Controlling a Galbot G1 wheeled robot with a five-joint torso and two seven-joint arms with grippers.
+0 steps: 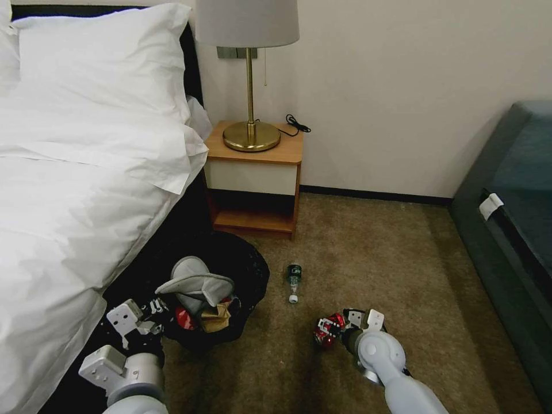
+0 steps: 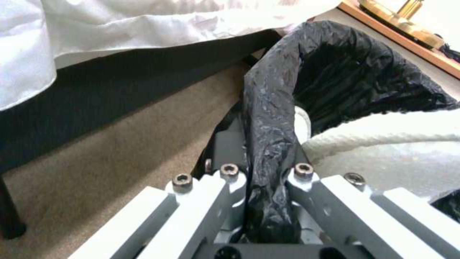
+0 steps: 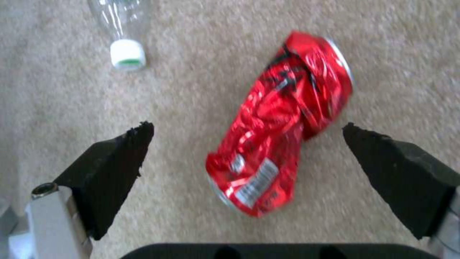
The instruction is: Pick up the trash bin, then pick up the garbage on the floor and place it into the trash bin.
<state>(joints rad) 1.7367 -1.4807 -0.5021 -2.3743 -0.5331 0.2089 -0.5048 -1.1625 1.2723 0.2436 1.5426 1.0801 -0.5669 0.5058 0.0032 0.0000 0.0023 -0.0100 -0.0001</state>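
**A:** So where's the bin (image 1: 230,270) right now?

**B:** Held up off the carpet (image 1: 368,259) in front of the nightstand (image 1: 253,178), tight against the bed (image 1: 75,190). Left end effector (image 2: 268,201) is clenched on its black bag (image 2: 268,118) at the rim. A slipper (image 1: 195,283) sits on top inside, with something red and a brown bag (image 1: 215,317) under it.

**A:** And the right one?

**B:** Right end effector (image 3: 244,144) is released, fingers (image 3: 115,172) spread either side of the crushed red can (image 3: 283,122), not touching it. Can lies on the carpet beside the bin, away from the bed. Bottle (image 1: 294,279) lies between can and bin, cap (image 3: 127,54) towards the can.
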